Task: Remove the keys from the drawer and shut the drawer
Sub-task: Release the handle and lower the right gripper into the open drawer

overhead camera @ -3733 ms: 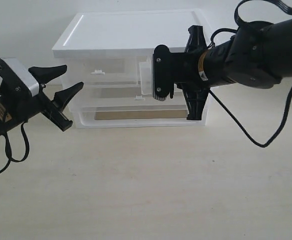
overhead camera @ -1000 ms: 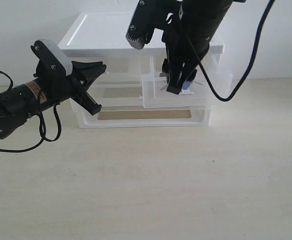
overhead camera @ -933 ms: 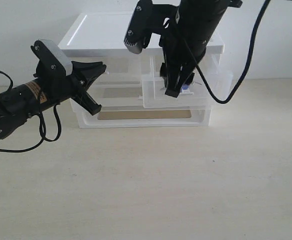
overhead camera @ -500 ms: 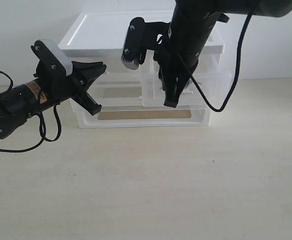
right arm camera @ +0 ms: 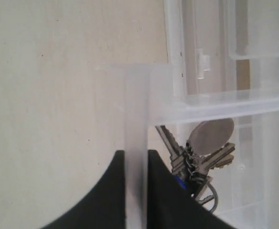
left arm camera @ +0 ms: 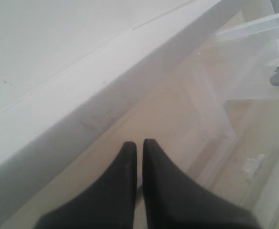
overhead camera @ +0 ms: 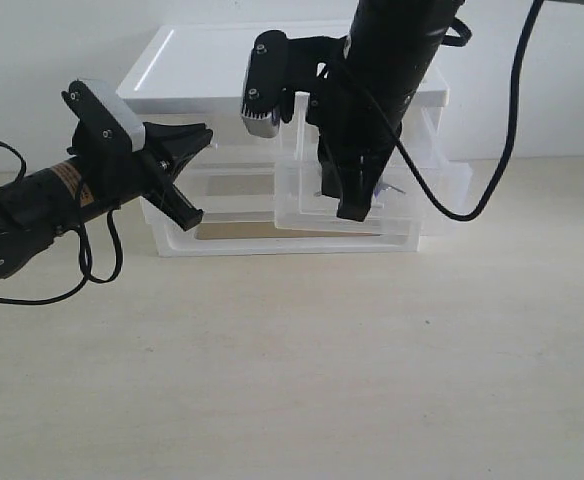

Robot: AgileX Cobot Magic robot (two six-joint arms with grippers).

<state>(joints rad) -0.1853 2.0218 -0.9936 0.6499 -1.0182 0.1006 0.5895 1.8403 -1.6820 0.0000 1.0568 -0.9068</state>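
Opening step: the right gripper pinches the front wall of the drawer, which is pulled well out. The keys lie inside. The left gripper hangs nearly closed. Next — let go, reach in.

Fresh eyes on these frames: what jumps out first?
The right gripper has its fingers clamped on the front wall of the pulled-out drawer, upper right of the unit. The keys lie inside, just behind that wall. The left gripper hovers empty by the unit's left side.

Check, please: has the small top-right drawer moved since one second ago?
Yes. The drawer has come further out of the white unit, toward the camera; the right gripper clamps its front wall.
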